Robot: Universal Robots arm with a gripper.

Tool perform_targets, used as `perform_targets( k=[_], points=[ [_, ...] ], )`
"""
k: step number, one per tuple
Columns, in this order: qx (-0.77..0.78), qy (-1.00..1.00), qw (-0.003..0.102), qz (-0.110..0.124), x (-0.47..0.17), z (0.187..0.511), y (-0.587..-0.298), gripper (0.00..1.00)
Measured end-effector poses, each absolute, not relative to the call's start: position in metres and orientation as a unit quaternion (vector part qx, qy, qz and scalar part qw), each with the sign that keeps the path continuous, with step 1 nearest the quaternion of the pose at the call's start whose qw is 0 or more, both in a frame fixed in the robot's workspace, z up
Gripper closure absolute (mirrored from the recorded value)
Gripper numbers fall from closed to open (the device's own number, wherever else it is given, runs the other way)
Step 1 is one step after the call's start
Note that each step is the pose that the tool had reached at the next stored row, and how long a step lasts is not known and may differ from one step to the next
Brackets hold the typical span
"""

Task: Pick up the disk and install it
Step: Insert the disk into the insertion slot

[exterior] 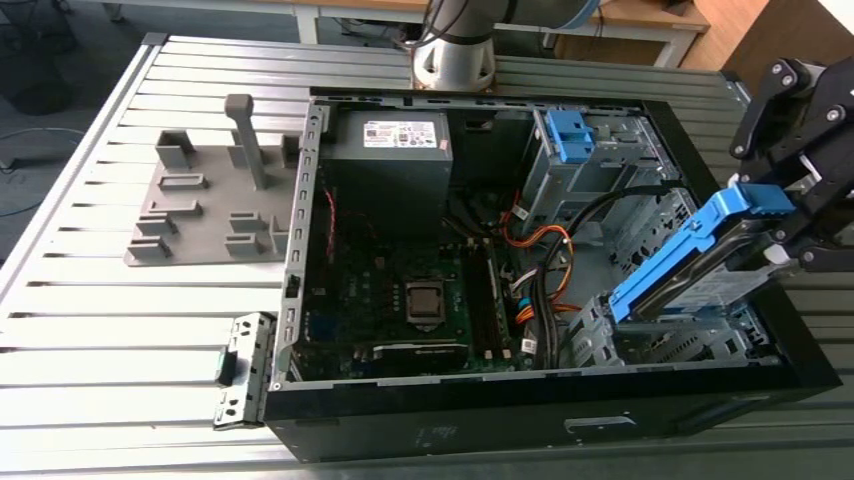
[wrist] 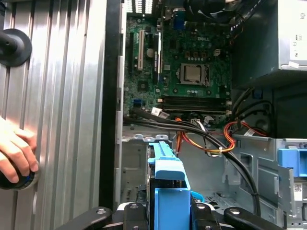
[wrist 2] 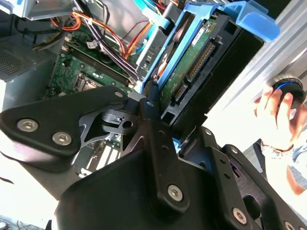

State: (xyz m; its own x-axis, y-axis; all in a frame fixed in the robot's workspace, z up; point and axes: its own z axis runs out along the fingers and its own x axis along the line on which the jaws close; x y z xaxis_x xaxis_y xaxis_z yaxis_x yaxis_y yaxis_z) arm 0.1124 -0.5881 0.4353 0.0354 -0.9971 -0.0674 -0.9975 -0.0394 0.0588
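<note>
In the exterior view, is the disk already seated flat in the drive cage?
No, the disk sits steeply tilted above the drive cage, held by the gripper with its jaws shut on it.

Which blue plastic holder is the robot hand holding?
The tilted blue-framed silver disk, clamped at its top end. The other small blue plastic bracket sits farther off, untouched.

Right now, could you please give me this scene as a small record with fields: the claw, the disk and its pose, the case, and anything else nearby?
claw: the claw is shut on the disk
disk pose: tilted, lower end down at the drive cage, not lying flat
case: open computer case on the slatted table
inside case: motherboard, grey power supply, blue bracket
beside case: grey fixture, at the exterior view's left
person: a hand on a round black object
</note>
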Motion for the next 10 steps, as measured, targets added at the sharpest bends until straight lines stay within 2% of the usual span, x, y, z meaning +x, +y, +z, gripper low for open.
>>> perform_targets(
  k=[10],
  points=[
    [-0.720, 0.693, 0.003, 0.045, 0.1124, 0.4293, -0.5782, 0.64]
  ],
)
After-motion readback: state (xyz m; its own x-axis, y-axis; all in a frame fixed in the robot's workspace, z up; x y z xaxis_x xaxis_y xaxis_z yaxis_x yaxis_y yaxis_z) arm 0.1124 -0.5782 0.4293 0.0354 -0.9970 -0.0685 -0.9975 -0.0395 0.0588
